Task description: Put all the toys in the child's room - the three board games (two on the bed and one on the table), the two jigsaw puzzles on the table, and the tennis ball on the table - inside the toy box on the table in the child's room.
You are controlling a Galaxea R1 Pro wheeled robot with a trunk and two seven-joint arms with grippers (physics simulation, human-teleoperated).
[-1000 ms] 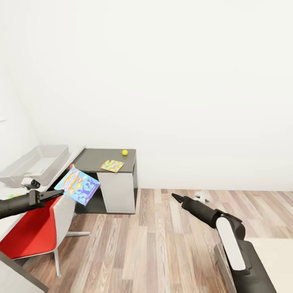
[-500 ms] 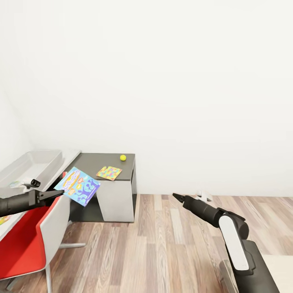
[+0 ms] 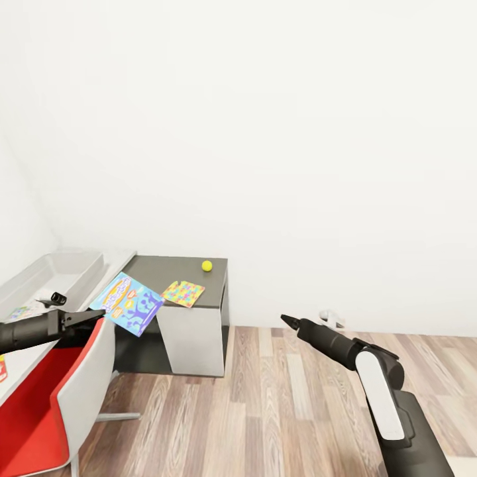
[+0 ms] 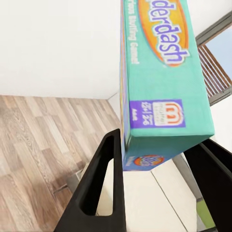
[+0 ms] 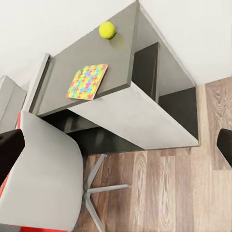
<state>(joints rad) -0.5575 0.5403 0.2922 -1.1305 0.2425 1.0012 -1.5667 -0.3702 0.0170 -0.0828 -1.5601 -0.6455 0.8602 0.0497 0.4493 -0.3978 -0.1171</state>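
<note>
I have the small blue printed board game box (image 3: 127,303) clamped in my left gripper (image 3: 93,315), tilted in the air over the red-and-white swivel chair (image 3: 63,391). Beyond it, a mosaic-patterned jigsaw puzzle square (image 3: 183,293) and the small yellow-green tennis ball (image 3: 207,265) lie apart on the dark grey table section (image 3: 159,273); the translucent grey toy box (image 3: 46,279) sits on the pale top. My right gripper (image 3: 286,322) hangs over the wood-plank floor (image 3: 265,411), fingers wide apart.

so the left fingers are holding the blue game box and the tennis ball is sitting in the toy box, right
Not quite. The left gripper does hold the blue board game, but the tennis ball sits on the dark grey section of the table, not in the toy box. The head view shows it.
</note>
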